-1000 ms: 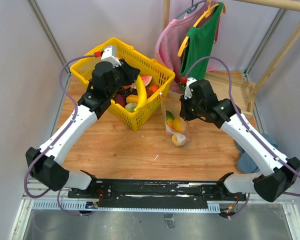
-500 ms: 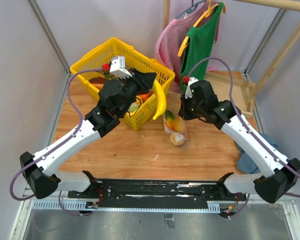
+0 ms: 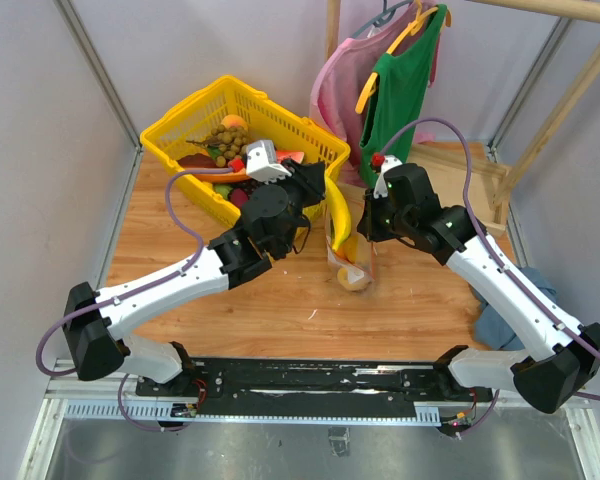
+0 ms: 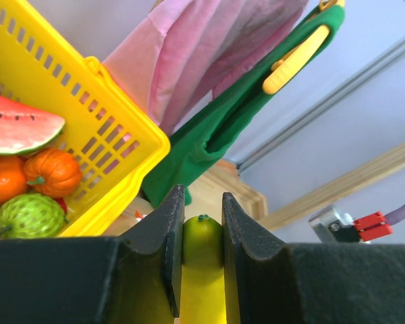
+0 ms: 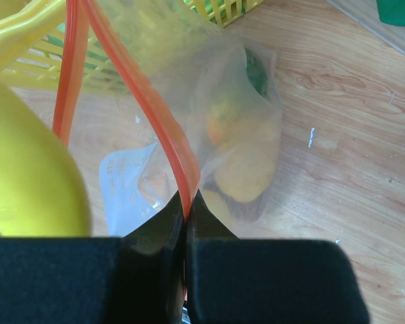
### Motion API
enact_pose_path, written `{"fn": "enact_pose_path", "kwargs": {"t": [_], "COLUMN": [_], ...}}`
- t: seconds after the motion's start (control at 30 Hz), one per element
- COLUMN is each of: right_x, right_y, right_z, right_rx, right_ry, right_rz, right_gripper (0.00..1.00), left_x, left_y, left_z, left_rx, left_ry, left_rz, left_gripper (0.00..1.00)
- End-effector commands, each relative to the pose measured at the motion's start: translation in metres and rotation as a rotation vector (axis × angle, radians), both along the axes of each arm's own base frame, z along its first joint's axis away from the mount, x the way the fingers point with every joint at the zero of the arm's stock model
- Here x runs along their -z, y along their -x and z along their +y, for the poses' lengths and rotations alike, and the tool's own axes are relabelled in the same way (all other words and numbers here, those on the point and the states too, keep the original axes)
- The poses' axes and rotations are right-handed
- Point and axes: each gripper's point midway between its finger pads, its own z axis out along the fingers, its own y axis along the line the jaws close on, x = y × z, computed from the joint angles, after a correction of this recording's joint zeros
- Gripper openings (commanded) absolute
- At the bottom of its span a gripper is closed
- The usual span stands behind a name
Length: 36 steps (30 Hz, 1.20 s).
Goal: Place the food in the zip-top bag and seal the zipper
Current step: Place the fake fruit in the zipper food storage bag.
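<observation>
The left gripper [image 4: 202, 226] is clamped on a curved yellow toy banana [image 4: 202, 256], which hangs tip-down at the mouth of the crinkly clear plastic bag [image 5: 253, 88]. The right gripper [image 5: 187, 210] is pinched shut on the bag's thin red-orange zipper strip [image 5: 165, 138], holding it up. Orange-yellow toy fruits [image 5: 246, 162] lie inside the bag. The yellow plastic basket [image 3: 180, 130] stands just behind on the wooden table [image 3: 260, 300].

Yellow banana [image 4: 202, 246], red-orange zipper [image 5: 165, 145], clear bag [image 5: 189, 61].
</observation>
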Motion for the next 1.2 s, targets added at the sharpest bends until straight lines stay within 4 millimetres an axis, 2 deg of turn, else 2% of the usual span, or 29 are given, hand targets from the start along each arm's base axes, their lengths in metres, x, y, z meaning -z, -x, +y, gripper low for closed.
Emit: {"fn": "enact_pose_path", "kwargs": {"t": [0.0, 0.27, 0.47, 0.63, 0.83, 0.9, 1.03, 1.17], "right_x": [-0.009, -0.011, -0.013, -0.012, -0.013, -0.013, -0.012, -0.013], "right_y": [0.002, 0.002, 0.001, 0.001, 0.0, 0.0, -0.001, -0.001], "right_z": [0.004, 0.007, 0.007, 0.008, 0.007, 0.007, 0.007, 0.007], "right_rx": [-0.002, -0.021, -0.018, -0.022, -0.019, -0.018, -0.019, -0.022], "right_ry": [-0.038, -0.045, -0.043, -0.045, -0.042, -0.04, -0.038, -0.037], "right_rz": [-0.031, -0.036, -0.044, -0.043, -0.05, -0.049, -0.049, -0.053], "right_gripper": [0.01, 0.01, 0.01, 0.01, 0.01, 0.01, 0.01, 0.01], "left_x": [0.003, 0.022, 0.046, 0.058, 0.055, 0.053, 0.047, 0.041], "left_y": [0.0, 0.003, 0.006, 0.007, 0.014, 0.016, 0.018, 0.023], "left_z": [0.014, 0.009, -0.005, -0.007, -0.008, -0.008, -0.011, -0.023], "left_rx": [-0.194, -0.331, -0.377, -0.423, -0.427, -0.423, -0.382, -0.259], "left_ry": [-0.03, -0.235, -0.384, -0.448, -0.465, -0.47, -0.492, -0.463], "left_rz": [-0.01, -0.035, -0.023, -0.018, -0.029, -0.028, -0.022, 0.001], "left_gripper": [0.0, 0.0, 0.02, 0.19, 0.51, 0.59, 0.69, 0.71]}}
